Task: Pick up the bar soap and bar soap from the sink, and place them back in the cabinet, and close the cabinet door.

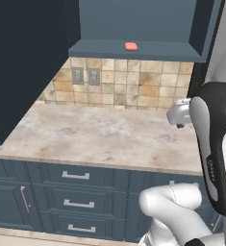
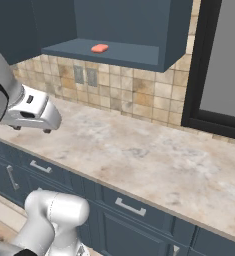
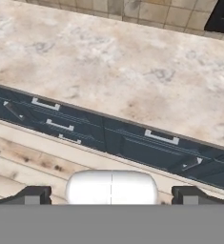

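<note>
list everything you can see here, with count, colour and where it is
bar soap: one, orange-red, lying on the open cabinet's shelf
cabinet: one, dark blue-grey, on the wall above the counter, interior exposed
cabinet door: one, dark blue-grey, swung open at the left of the left base view
counter: one, beige marbled stone, below the cabinet
wall outlets: two, grey, on the tan tiled backsplash
drawers: blue-grey fronts with short silver handles, under the counter
window frame: one, black, right of the cabinet
arm: one, white with dark joints, at the right of the left base view
gripper: one, dark fingertips spread apart, holding nothing, above the counter's front edge
</note>
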